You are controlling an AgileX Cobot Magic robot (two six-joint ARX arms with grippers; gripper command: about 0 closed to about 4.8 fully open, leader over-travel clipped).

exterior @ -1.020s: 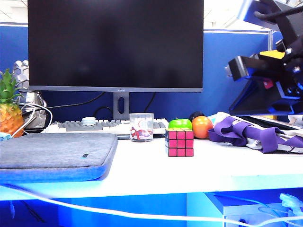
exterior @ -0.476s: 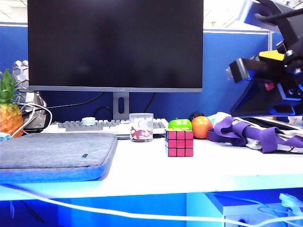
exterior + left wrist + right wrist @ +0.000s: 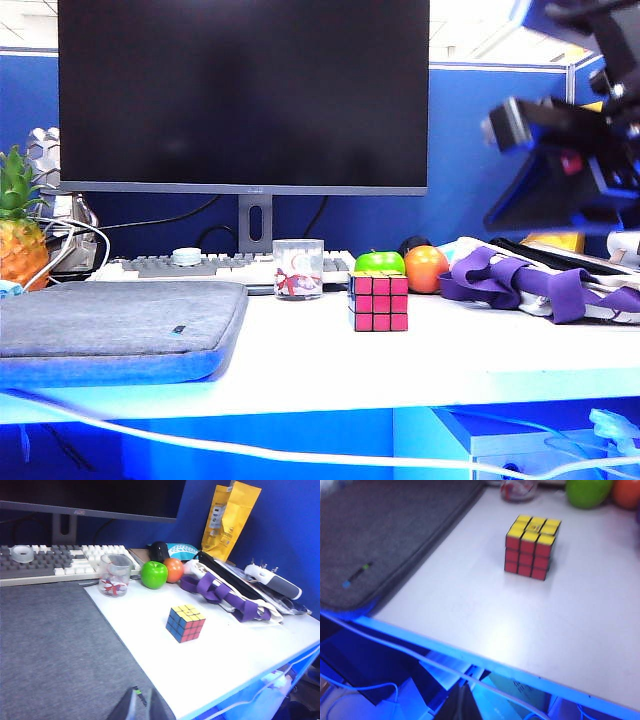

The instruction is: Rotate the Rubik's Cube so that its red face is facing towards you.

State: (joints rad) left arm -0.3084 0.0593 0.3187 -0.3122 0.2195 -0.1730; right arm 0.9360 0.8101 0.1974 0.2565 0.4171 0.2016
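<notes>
Cube: the Rubik's Cube (image 3: 379, 302) sits flat on the white desk (image 3: 430, 355), about dead centre of the exterior view, nothing touching it

Red face: the red face (image 3: 380, 303) points straight at the exterior camera, all nine pinkish-red squares showing; top side is yellow, and the left wrist view catches a blue side next to the red one (image 3: 190, 629)

Cube's neighbours: green apple (image 3: 380, 262) just behind it at 12 o'clock, orange fruit (image 3: 427, 268) at roughly 1 o'clock, small clear glass (image 3: 298, 268) at about 10 o'clock, all near but apart from the cube

Right gripper: right gripper (image 3: 461, 706) is only a dark sliver at the edge of its own wrist view, fingers pressed together with nothing between them; in the exterior view that arm hangs high at 2 o'clock from the cube, well apart from it, a bit blurred

Left gripper: left gripper (image 3: 140, 707) is just a dark tip poking into its wrist view, over the grey laptop sleeve (image 3: 115, 330); honestly cannot tell if the fingers are apart or together, and it's well apart from the cube

Left side stuff: the sleeve takes up the desk out at 9 o'clock from the cube, pineapple (image 3: 20, 235) further back beyond it

Right side stuff: purple straps (image 3: 520, 280) piled at 3 o'clock

Back row: keyboard (image 3: 215, 266) and a big dark monitor (image 3: 243, 95) behind everything
</notes>
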